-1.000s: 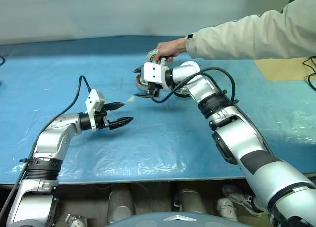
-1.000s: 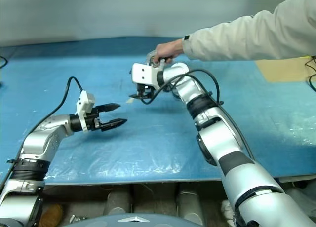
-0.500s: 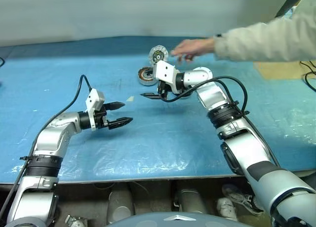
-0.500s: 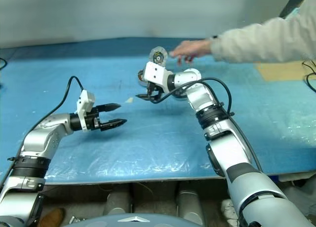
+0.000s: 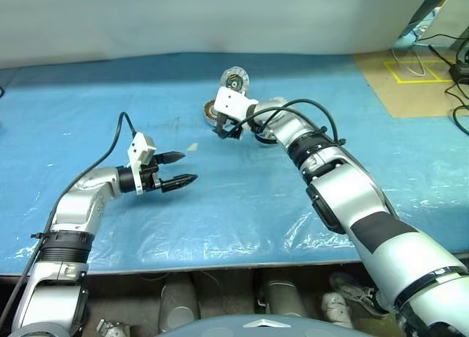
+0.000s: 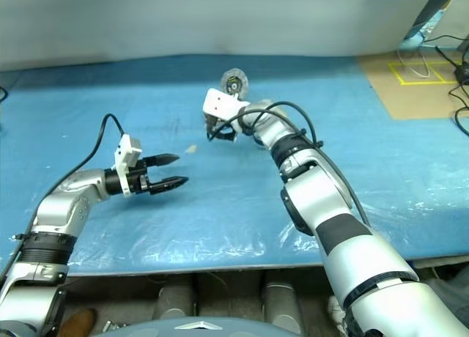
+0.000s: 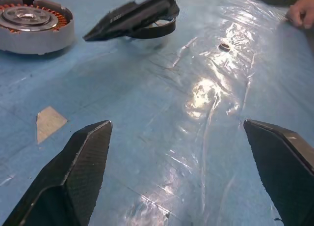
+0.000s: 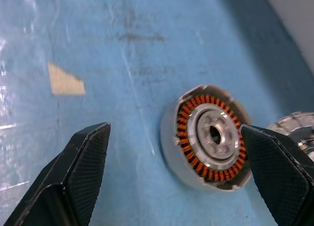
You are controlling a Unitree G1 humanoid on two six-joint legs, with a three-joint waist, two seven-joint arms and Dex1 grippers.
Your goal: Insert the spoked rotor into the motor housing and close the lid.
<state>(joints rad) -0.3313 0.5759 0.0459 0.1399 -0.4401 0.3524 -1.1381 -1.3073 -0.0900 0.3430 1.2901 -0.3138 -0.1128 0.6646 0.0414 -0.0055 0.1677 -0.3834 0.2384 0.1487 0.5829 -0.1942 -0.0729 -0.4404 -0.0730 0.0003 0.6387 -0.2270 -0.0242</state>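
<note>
Up near the top centre of the left eye view, the motor housing [image 5: 213, 111] sits on the blue tabletop [image 5: 242, 198], but most of it is hidden behind the white block on the right arm's wrist. The right wrist view shows it properly: an open can [image 8: 208, 137] with its ring of copper windings and silver hub facing up, lying between the right gripper's two black fingers [image 8: 73, 177], which stand wide apart with nothing in them. The right gripper [image 5: 229, 130] hangs just over the housing; whether it touches cannot be made out. Just behind it, higher in the frame, the lid [image 5: 234, 80] stands on edge, its ribbed face and dark centre toward the camera. At the right edge of the right wrist view a silvery ribbed piece [image 8: 294, 127] is cut off, too little to name. The spoked rotor cannot be picked out with any certainty. In the left half of the frame, the left gripper [image 5: 178, 170] hovers above the plastic sheet, fingers [image 7: 73, 172] spread wide and empty. A small pale scrap [image 5: 193, 146] lies between the two grippers.
</note>
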